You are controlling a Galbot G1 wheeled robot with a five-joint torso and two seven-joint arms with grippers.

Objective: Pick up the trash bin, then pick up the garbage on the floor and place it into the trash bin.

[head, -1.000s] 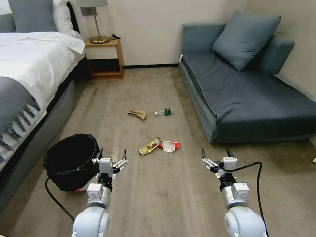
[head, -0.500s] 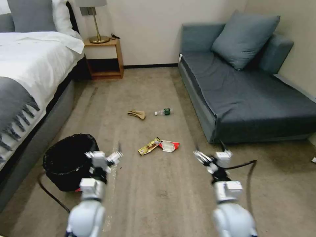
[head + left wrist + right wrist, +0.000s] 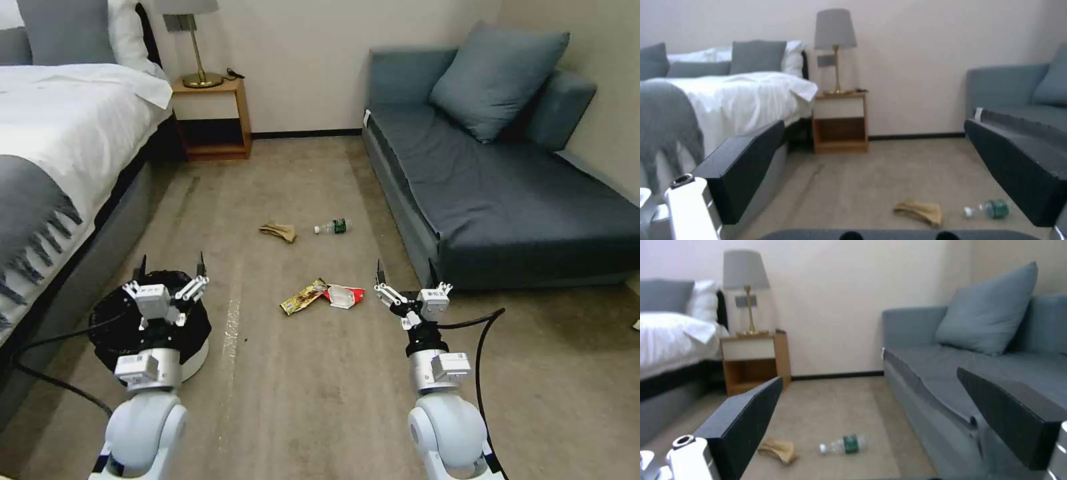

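**Two open grippers over a littered bedroom floor**

Both arms reach forward above the carpet. In the head view the left gripper [image 3: 169,273] hangs over the trash bin [image 3: 193,353], its jaws spread wide with nothing between them. The bin stands on the floor close beside the bed [image 3: 60,153], its black liner crinkled around the rim and the white wall showing low on the side toward the room's middle.

The right gripper [image 3: 405,275] is held over bare carpet near the front corner of the sofa [image 3: 507,200], jaws likewise parted and empty.

Four pieces of garbage lie on the floor between bed and sofa. The gold-brown snack wrapper [image 3: 303,297] and the red-and-white packet [image 3: 345,295] lie touching each other, just ahead of the right gripper and toward the left. Farther off, toward the wall, the crumpled tan paper [image 3: 278,231] and the clear plastic bottle [image 3: 333,227] with its green label lie near one another but apart; the bottle is on its side.

The left wrist view shows the paper [image 3: 919,212] and the bottle [image 3: 989,209] on the carpet ahead, and the right wrist view shows the same pair, paper [image 3: 778,450] and bottle [image 3: 843,444]. A nightstand [image 3: 212,120] with a lamp [image 3: 193,40] stands against the far wall.
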